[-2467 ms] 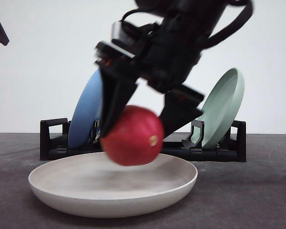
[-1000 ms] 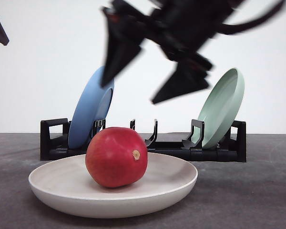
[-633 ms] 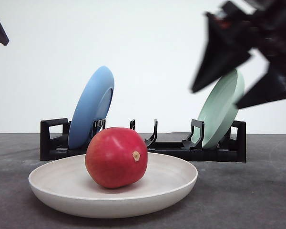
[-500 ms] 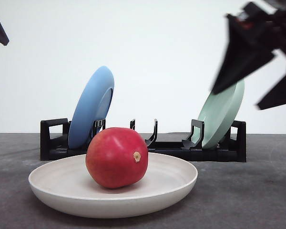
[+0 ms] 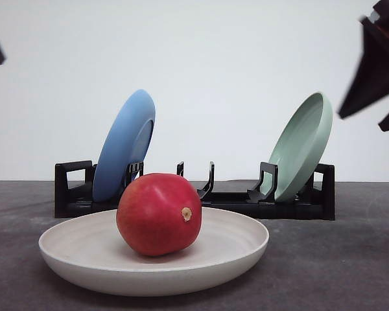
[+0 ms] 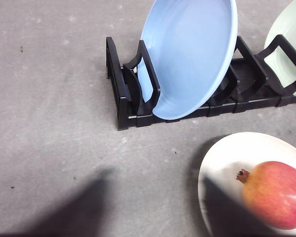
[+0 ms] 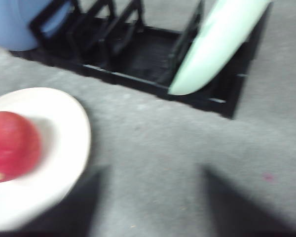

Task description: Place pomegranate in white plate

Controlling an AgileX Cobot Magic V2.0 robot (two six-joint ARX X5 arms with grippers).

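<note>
Front view — unlabelled pomegranate in white plate

Red pomegranate in white plate

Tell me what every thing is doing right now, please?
pomegranate: resting in the white plate, nothing gripping it.
white plate: lying flat on the table, holding the fruit.
blue plate: standing tilted in the rack.
pale green plate: standing tilted in the rack.
black rack: middle slots free.
right gripper: raised, open.
</note>
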